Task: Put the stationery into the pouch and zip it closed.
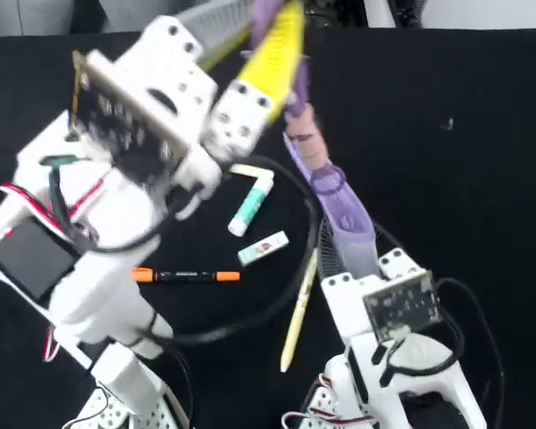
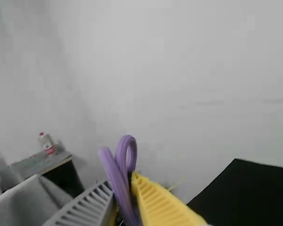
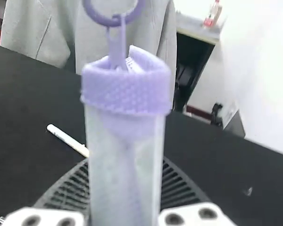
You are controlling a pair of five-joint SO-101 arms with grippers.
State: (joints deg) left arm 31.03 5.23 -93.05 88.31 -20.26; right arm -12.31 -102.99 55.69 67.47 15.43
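Purple pouch [image 3: 122,150] clenched in right jaws — left jaws pinching its strap, marker [image 1: 186,276], pencil [image 1: 299,313] on table [image 1: 482,179]

There's the left arm [image 1: 107,232], chunky white shells dotted with screw holes, a dark circuit board [image 1: 125,121] at the wrist, red wires and a looping black cable [image 1: 277,299]; the left gripper [image 2: 132,193] is ribbed plastic, yellow beside grey. The right arm [image 1: 402,366] matches in white with its own small board [image 1: 402,306], and the right gripper [image 3: 125,94] is ribbed dark grey plastic.
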